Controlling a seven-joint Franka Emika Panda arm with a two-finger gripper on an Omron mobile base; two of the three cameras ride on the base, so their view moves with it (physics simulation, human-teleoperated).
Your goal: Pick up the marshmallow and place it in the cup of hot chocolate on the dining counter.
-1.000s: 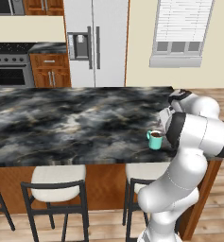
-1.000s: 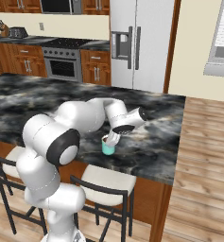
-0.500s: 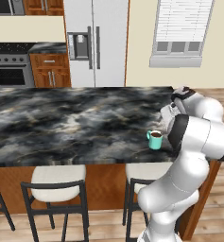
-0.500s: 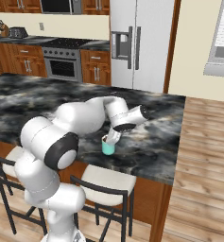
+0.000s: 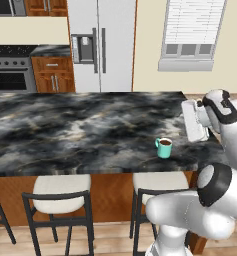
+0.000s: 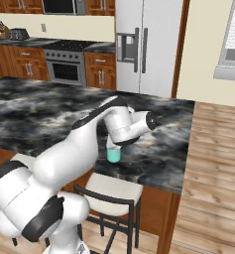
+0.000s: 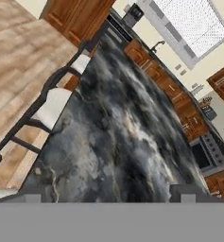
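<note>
A: What is the biggest thing here?

B: The long island worktop of black-grey marbled stone (image 5: 80, 130) on a brown wood base. Black stools with white cushions (image 5: 60, 192) stand along its near side. In the right base view the same stone top (image 6: 34, 109) runs across the middle, and in the hand view it (image 7: 118, 142) spreads slantwise under the camera, with a stool (image 7: 52, 106) at its edge.

A: And behind it?

B: A tall white double-door fridge (image 5: 101, 45), a steel oven (image 5: 10, 80) in brown wood cabinets, and a window with a white blind (image 5: 192, 30).

A: Where is the arm?

B: The white arm with dark joints (image 5: 225, 120) rises at the right end of the island, its white hand reaching over the stone. In the right base view the arm (image 6: 124, 124) bends down over the worktop.

A: The mug?

B: The small teal mug of dark brown hot chocolate (image 5: 164, 147) stands upright on the worktop near the front edge, handle to the left. In the left base view it is left of and below the hand, apart from it. In the right base view the mug (image 6: 113, 155) sits just under the hand, partly hidden by it.

A: The jaws?

B: Two dark tips rise at the bottom of the hand view, set wide apart, with bare stone between them. The jaws (image 7: 108, 194) are spread and pinch nothing.

A: The marshmallow?

B: I cannot make it out.
</note>
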